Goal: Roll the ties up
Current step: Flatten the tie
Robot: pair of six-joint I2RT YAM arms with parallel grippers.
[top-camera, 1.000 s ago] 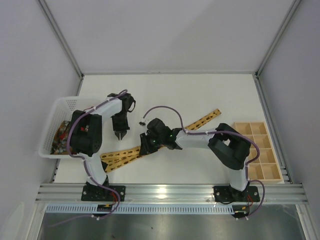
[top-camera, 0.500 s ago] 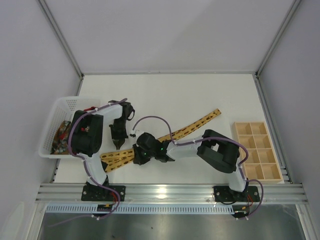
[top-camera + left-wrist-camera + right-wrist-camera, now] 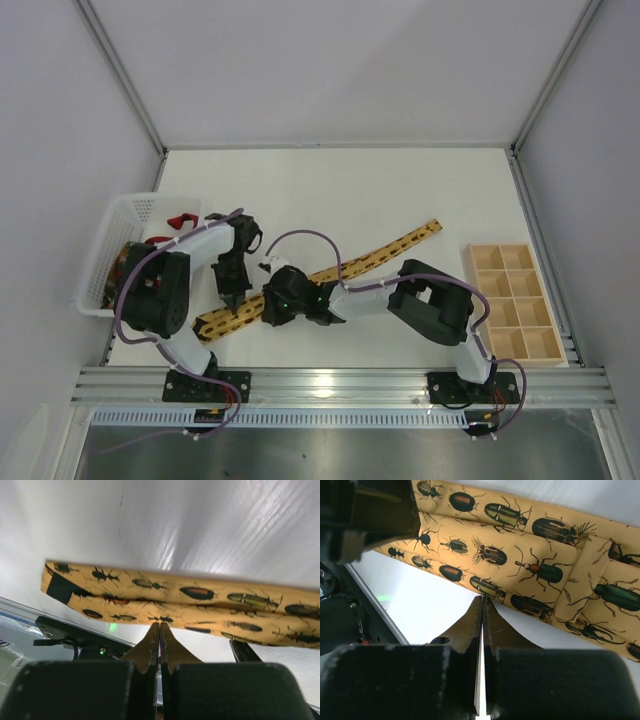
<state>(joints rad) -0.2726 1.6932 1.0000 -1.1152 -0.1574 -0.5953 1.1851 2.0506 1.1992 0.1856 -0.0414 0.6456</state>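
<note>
1. The left hand (image 3: pixel 160 625) and the right hand (image 3: pixel 483 600), each with its fingers pressed together, touch the near edge of the long yellow-gold beetle-printed fabric tie (image 3: pixel 520 555). Whether either pinches cloth cannot be told, so a pull may come away empty.
2. The tie lies diagonally on the white tabletop (image 3: pixel 380 190), its near-left end folded double. The two hands sit close together and may collide or drag the fold open.
3. Its far length lies loose and could roll skewed.
4. The plain red tie (image 3: pixel 181 219) and the dark patterned tie (image 3: pixel 124 272) lie in the white plastic basket (image 3: pixel 130 200), where they may snag.
</note>
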